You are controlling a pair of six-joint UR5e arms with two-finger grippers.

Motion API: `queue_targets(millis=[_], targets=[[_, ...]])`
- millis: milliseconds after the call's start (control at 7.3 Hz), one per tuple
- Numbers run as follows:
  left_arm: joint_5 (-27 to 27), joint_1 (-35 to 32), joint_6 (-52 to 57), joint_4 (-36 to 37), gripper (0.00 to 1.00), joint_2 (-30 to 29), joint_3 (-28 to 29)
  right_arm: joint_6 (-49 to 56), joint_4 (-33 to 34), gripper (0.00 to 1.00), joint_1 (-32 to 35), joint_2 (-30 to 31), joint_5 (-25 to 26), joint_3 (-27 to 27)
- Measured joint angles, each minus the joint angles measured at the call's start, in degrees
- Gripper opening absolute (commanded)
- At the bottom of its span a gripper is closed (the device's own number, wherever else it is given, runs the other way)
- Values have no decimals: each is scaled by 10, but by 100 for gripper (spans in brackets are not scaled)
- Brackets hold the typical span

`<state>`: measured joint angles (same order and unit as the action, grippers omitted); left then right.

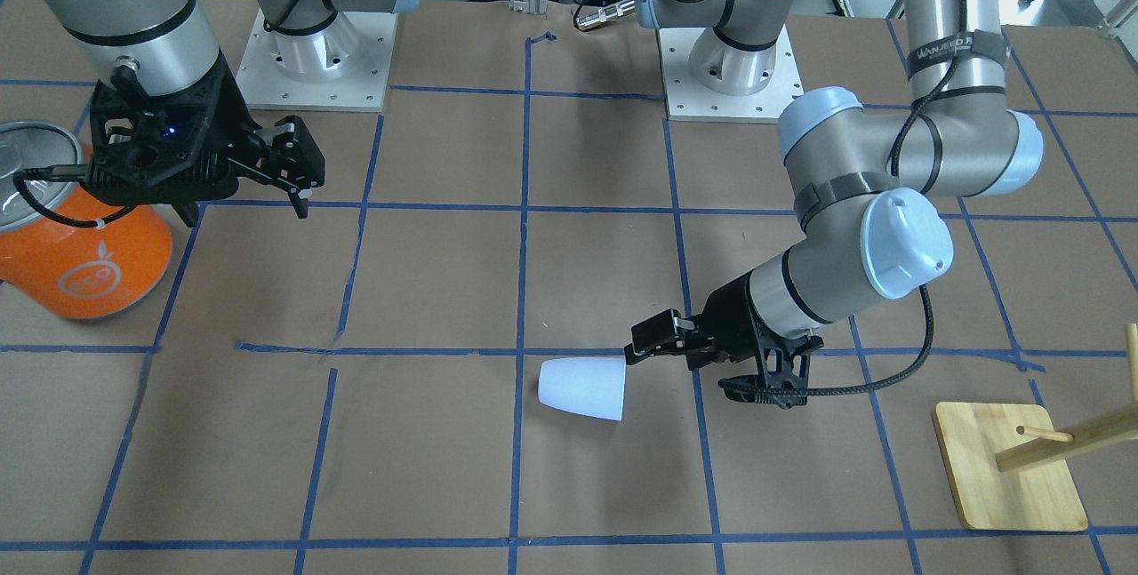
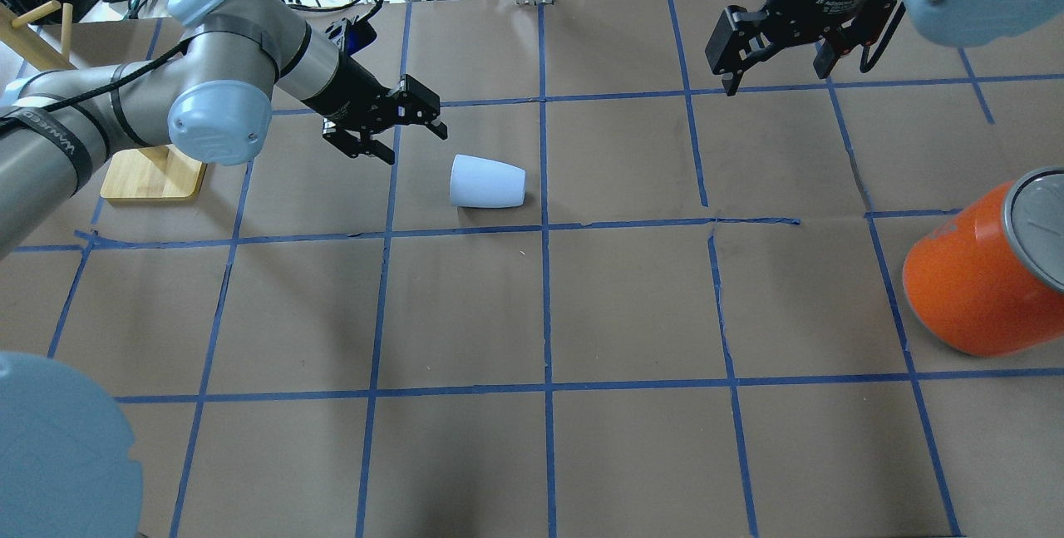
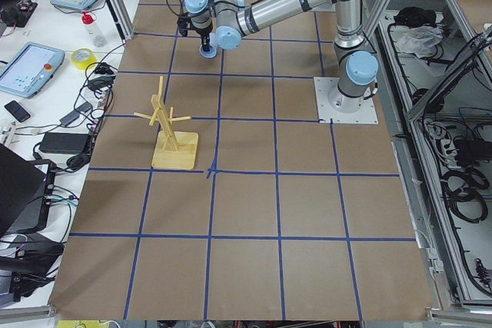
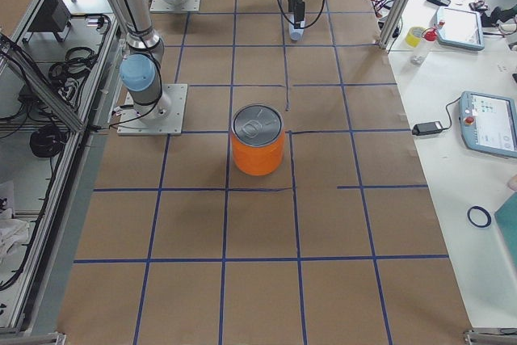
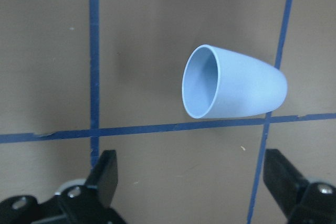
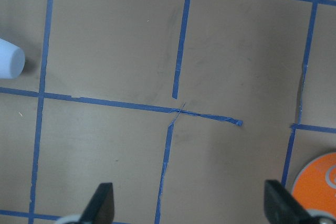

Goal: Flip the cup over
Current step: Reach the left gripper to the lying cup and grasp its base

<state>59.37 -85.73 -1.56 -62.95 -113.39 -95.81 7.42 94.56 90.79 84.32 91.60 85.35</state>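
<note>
The cup (image 2: 487, 182) is a small pale blue-white tumbler that lies on its side on the brown paper. Its open mouth points toward my left gripper. It also shows in the front view (image 1: 582, 388), the left wrist view (image 5: 233, 90) and at the left edge of the right wrist view (image 6: 10, 59). My left gripper (image 2: 414, 145) is open and empty, well above the table, a short way from the cup's mouth; its fingers (image 5: 105, 174) frame the cup from below. My right gripper (image 2: 777, 76) is open and empty, well off from the cup.
A big orange can (image 2: 972, 288) with a silver lid stands at the robot's right, close to the right gripper (image 1: 247, 209). A wooden peg stand (image 2: 154, 176) on a bamboo base sits under the left arm. Blue tape lines grid the paper.
</note>
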Motion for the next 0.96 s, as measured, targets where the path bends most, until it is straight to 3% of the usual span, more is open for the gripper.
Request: queue_targets(millis=[274,959], targets=[[-91,3,1,54,100,-45,-3,12,0,100,0,-1,-1,8],[-119,2,-3,158,98,-96,-52,1,-1,100,0,-3,-14,16]])
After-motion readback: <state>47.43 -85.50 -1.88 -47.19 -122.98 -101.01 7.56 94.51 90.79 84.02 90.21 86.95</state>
